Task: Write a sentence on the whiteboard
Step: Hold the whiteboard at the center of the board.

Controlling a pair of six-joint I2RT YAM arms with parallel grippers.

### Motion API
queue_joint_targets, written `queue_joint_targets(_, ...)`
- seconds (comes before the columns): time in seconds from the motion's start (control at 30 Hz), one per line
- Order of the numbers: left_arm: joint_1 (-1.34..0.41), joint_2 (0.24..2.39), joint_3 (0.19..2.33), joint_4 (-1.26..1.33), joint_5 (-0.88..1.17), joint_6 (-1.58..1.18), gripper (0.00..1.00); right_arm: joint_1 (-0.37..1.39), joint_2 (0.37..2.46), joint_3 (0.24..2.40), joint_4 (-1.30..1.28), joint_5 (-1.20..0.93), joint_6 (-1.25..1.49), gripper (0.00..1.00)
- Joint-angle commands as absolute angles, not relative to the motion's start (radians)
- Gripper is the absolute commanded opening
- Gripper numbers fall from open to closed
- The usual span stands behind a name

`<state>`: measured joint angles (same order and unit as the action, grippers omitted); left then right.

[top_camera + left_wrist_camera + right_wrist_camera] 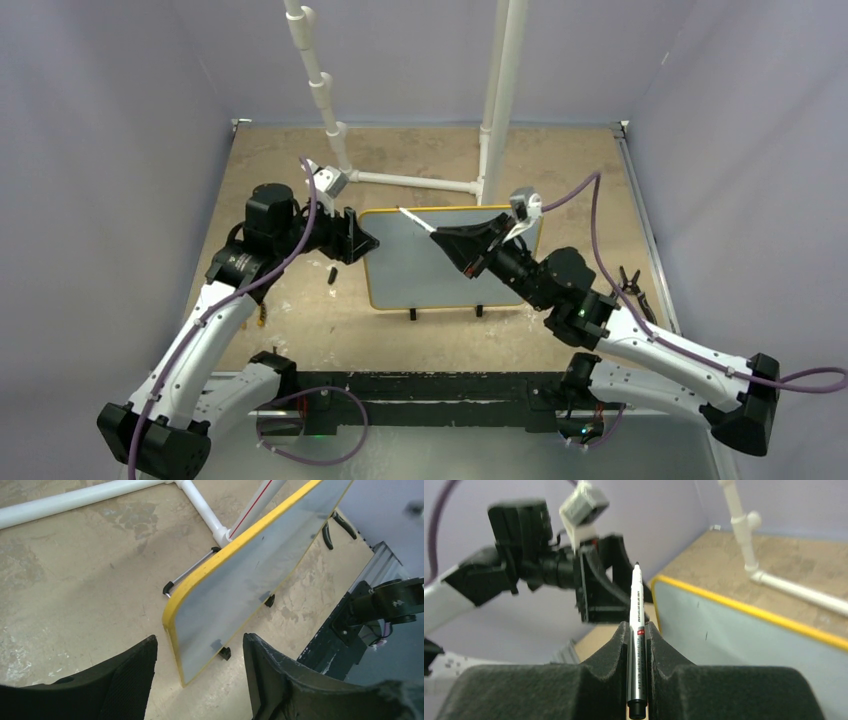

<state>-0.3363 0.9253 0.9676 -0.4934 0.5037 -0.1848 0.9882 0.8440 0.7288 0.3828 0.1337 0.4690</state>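
The whiteboard (430, 268), yellow-framed on two black feet, stands tilted at mid-table. No sentence shows on it; only a tiny dark mark (705, 636) is on its face. My left gripper (365, 240) is open at the board's left edge. In the left wrist view the board's near corner (172, 630) sits just beyond and between the open jaws of the left gripper (200, 637). My right gripper (452, 240) is shut on a silver-white marker (415, 220). The marker's tip is over the board's upper left part. In the right wrist view the right gripper (637, 627) holds the marker (636, 600) pointing up.
A white PVC pipe frame (410, 182) runs behind the board and rises at the back. A small black cap-like piece (332, 272) lies left of the board. Black pliers (632, 285) lie at the right. Purple walls close the sides.
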Motion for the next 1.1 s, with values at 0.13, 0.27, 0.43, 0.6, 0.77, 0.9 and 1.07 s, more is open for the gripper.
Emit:
queue_joint_targets(0.13, -0.327, 0.886, 0.859, -0.292, 0.496, -0.143, 0.48, 1.133, 0.821, 0.639, 0.422, 0.251, 0.445, 0.00)
queue_joint_targets(0.27, -0.327, 0.824, 0.793, -0.234, 0.445, -0.149, 0.43, 1.157, 0.846, 0.633, 0.433, 0.279, 0.430, 0.00)
queue_joint_targets(0.43, -0.326, 0.755, 0.731, -0.188, 0.369, -0.158, 0.41, 1.202, 0.875, 0.630, 0.460, 0.383, 0.421, 0.00)
queue_joint_targets(0.6, -0.325, 0.741, 0.726, -0.180, 0.367, -0.153, 0.37, 1.213, 0.938, 0.637, 0.526, 0.417, 0.398, 0.00)
queue_joint_targets(0.77, -0.325, 0.772, 0.729, -0.164, 0.414, -0.156, 0.34, 1.230, 0.992, 0.669, 0.532, 0.455, 0.398, 0.00)
queue_joint_targets(0.9, -0.325, 0.789, 0.730, -0.153, 0.430, -0.160, 0.33, 1.240, 1.028, 0.683, 0.532, 0.470, 0.394, 0.00)
queue_joint_targets(1.07, -0.325, 0.804, 0.729, -0.143, 0.458, -0.166, 0.28, 1.246, 1.056, 0.699, 0.532, 0.496, 0.391, 0.00)
